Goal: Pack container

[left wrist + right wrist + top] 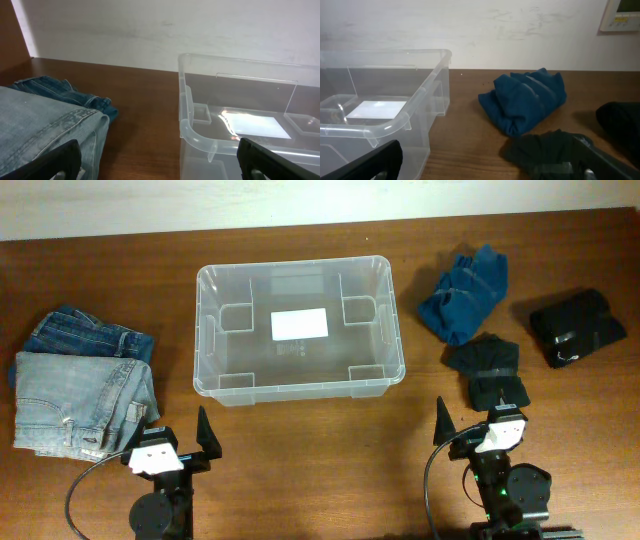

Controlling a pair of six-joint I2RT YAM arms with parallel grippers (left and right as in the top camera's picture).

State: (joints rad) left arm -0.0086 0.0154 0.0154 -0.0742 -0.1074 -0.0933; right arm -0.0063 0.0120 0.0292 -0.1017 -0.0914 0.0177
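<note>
The clear plastic container (pixel 203 330) sits at the table's middle back, empty, with a white label (pixel 299 324) on its base. It also shows in the left wrist view (pixel 197 135) and the right wrist view (pixel 415 100). My left gripper (pixel 172 430) is open and empty at the front left, near folded light jeans (pixel 70 395). My right gripper (pixel 478 418) is open and empty at the front right, one finger over a black folded garment (pixel 485 365), which also shows in the right wrist view (pixel 545 150).
Darker jeans (pixel 85 335) lie behind the light pair. A blue garment (pixel 462 295) and another black bundle (pixel 578 328) lie at the back right. A white wall runs behind the table.
</note>
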